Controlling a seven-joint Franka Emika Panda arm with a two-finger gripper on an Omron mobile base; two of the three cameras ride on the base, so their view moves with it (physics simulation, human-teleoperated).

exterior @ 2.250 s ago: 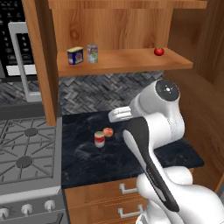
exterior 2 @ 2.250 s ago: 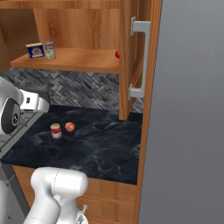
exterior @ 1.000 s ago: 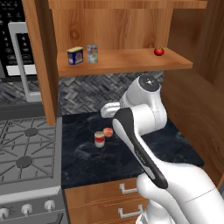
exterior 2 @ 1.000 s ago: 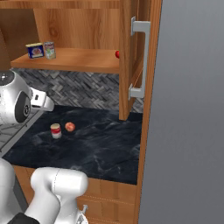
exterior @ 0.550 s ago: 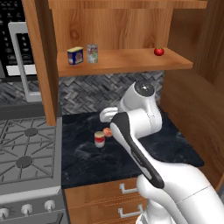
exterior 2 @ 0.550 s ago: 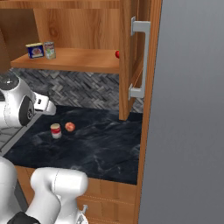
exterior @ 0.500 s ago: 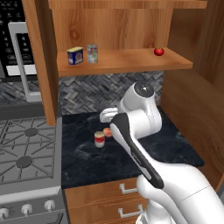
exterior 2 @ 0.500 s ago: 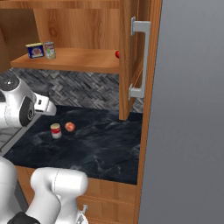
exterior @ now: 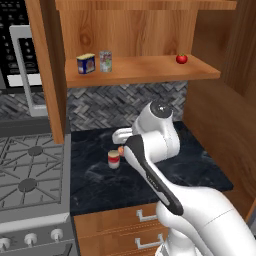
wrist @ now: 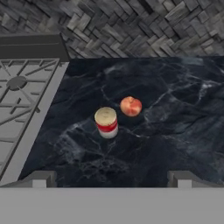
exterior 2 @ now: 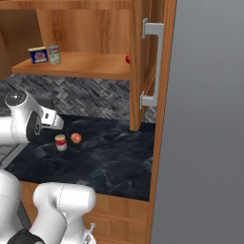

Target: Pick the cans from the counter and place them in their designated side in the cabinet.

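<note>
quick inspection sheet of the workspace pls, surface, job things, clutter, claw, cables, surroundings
surface: dark black marbled stone counter, dry and unmarked.
job's things: small cream-topped can with red-and-white label upright on the counter; small can with greenish multicoloured label upright at the left end of the open warm-brown wooden cabinet's plank shelf.
clutter: round red-orange fruit beside the red-and-white can, apart from it; squat blue-and-yellow tin next to the shelved can; small red fruit at the shelf's right end.
claw: claw open, empty, above the counter, short of the can.
cables: nothing seen.
surroundings: grey gas stove top left of the counter; grey herringbone tile backsplash.
</note>
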